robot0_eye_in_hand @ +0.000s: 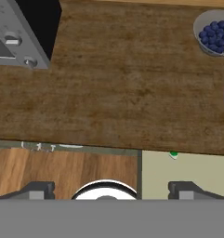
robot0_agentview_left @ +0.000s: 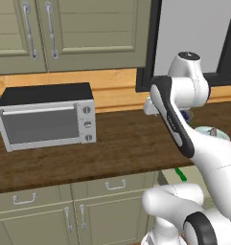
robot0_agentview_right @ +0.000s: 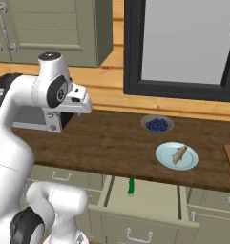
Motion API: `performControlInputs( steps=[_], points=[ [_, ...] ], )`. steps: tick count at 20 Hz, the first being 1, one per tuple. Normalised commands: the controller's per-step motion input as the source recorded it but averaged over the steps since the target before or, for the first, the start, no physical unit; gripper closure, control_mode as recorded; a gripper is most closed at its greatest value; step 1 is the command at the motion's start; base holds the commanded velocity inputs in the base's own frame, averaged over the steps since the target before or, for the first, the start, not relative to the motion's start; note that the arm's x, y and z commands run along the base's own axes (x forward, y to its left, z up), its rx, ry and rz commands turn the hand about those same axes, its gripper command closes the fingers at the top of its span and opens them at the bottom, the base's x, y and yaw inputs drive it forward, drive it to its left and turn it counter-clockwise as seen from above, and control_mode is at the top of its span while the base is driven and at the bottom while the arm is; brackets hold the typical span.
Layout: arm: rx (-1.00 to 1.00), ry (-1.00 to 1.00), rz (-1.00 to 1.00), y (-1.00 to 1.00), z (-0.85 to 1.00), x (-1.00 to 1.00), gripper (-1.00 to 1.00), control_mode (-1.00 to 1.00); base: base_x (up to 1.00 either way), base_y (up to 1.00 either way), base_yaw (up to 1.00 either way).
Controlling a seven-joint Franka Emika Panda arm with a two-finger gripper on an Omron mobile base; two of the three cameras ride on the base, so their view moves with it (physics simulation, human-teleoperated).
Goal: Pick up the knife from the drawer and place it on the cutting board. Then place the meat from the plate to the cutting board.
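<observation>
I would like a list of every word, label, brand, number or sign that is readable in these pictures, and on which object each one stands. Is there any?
There are none.
The microwave has three round knobs beside its door, but no marking on or around them can be read.
The cabinet doors, the drawer, the plate, the bowl of berries and the knife carry no print or sign.

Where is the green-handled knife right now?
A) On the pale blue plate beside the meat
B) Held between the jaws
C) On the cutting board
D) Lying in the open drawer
D: the knife lies on the pale floor of the pulled-out drawer below the counter edge, with nothing gripping it, while the plate holds only the meat.
</observation>
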Motion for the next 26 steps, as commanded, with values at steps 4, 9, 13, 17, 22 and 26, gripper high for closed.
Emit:
performControlInputs(
  steps=[4, 9, 13, 17, 22, 26],
  points=[
    [0.00, -0.04, 0.00, 0.00, 0.00, -0.64, -1.00, -1.00, 0.00, 0.00, 0.00],
    [0.00, -0.07, 0.00, 0.00, 0.00, -0.67, -1.00, -1.00, 0.00, 0.00, 0.00],
    [0.00, -0.10, 0.00, 0.00, 0.00, -0.55, -1.00, -1.00, 0.00, 0.00, 0.00],
    [0.00, -0.11, 0.00, 0.00, 0.00, -0.38, -1.00, -1.00, 0.00, 0.00, 0.00],
    [0.00, -0.08, 0.00, -0.05, 0.00, -0.37, -1.00, 1.00, -0.10, -0.07, 0.00],
    [0.00, 0.00, 0.00, 0.00, 0.00, 0.00, -1.00, 1.00, -0.52, -0.69, 0.00]
  ],
)
